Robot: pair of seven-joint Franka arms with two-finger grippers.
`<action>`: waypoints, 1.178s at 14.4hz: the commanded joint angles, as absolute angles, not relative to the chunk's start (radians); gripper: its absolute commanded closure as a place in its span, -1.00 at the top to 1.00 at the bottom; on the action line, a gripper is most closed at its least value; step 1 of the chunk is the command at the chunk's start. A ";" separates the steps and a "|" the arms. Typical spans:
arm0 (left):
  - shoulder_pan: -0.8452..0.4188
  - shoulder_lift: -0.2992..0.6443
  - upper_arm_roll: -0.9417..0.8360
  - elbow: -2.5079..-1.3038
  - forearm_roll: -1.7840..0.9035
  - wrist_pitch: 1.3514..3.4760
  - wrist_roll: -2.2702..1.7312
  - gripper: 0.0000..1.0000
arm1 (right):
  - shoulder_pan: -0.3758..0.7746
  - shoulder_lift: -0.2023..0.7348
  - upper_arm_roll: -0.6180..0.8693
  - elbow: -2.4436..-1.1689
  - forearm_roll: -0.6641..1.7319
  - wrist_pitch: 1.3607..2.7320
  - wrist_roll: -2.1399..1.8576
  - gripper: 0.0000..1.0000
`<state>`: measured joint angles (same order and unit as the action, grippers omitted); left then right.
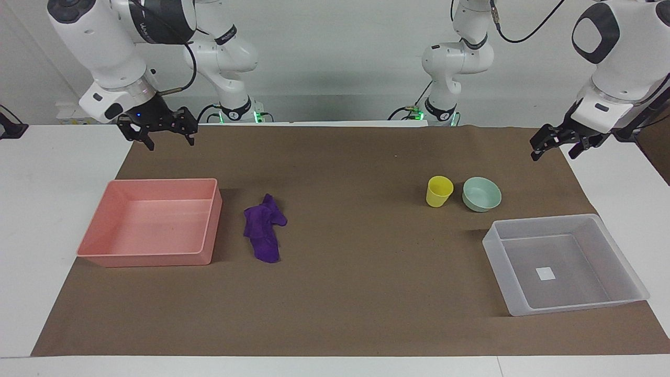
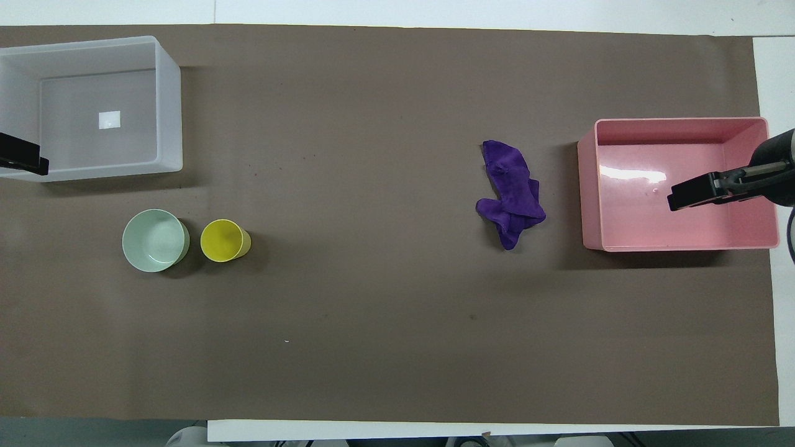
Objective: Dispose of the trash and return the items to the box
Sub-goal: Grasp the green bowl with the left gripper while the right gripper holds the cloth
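Observation:
The purple rag (image 1: 264, 230) lies crumpled on the brown mat beside the pink tray; it also shows in the overhead view (image 2: 510, 192). The yellow cup (image 1: 438, 191) (image 2: 223, 240) stands upright beside the mint-green bowl (image 1: 481, 193) (image 2: 155, 240), both a little nearer to the robots than the clear-grey box (image 1: 565, 220) (image 2: 168, 105), which holds nothing. My right gripper (image 1: 168, 140) (image 2: 699, 191) is open and empty, raised over the pink tray's end of the table. My left gripper (image 1: 554, 152) (image 2: 25, 160) is open and empty, raised over the box's end.
The pink rectangular tray (image 1: 152, 259) (image 2: 683, 245) sits toward the right arm's end and holds nothing. The brown mat (image 1: 356, 293) covers most of the white table. Both arms wait, raised.

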<state>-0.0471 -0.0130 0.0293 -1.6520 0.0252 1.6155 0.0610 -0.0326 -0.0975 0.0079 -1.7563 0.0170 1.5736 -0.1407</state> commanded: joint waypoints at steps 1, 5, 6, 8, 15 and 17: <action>-0.058 -0.017 0.037 -1.652 0.032 1.609 0.049 1.00 | -0.044 -0.121 0.015 -1.784 0.020 1.598 -0.115 0.99; -0.040 -0.108 0.040 -1.875 0.032 1.803 0.040 1.00 | 0.003 -0.086 0.026 -1.813 0.040 1.688 -0.065 0.96; -0.029 -0.153 0.043 -2.001 0.032 1.909 0.040 1.00 | 0.050 -0.042 0.026 -1.812 0.041 1.730 -0.048 0.98; 0.004 -0.167 0.043 -2.181 0.032 2.023 0.040 1.00 | 0.104 0.032 0.026 -1.813 0.041 1.822 0.012 0.98; -0.009 -0.127 0.038 -2.479 0.032 2.287 -0.011 0.63 | 0.231 0.172 0.026 -1.954 0.041 2.144 0.052 0.98; -0.038 -0.114 0.038 -2.525 0.032 2.370 -0.099 -1.00 | 0.244 0.210 0.026 -1.974 0.041 2.186 0.051 0.97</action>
<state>-0.0035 -0.1063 0.0348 -2.4659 0.0260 2.2856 -0.0185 0.2337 0.1996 0.0281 -1.9307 0.0337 2.1364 0.0403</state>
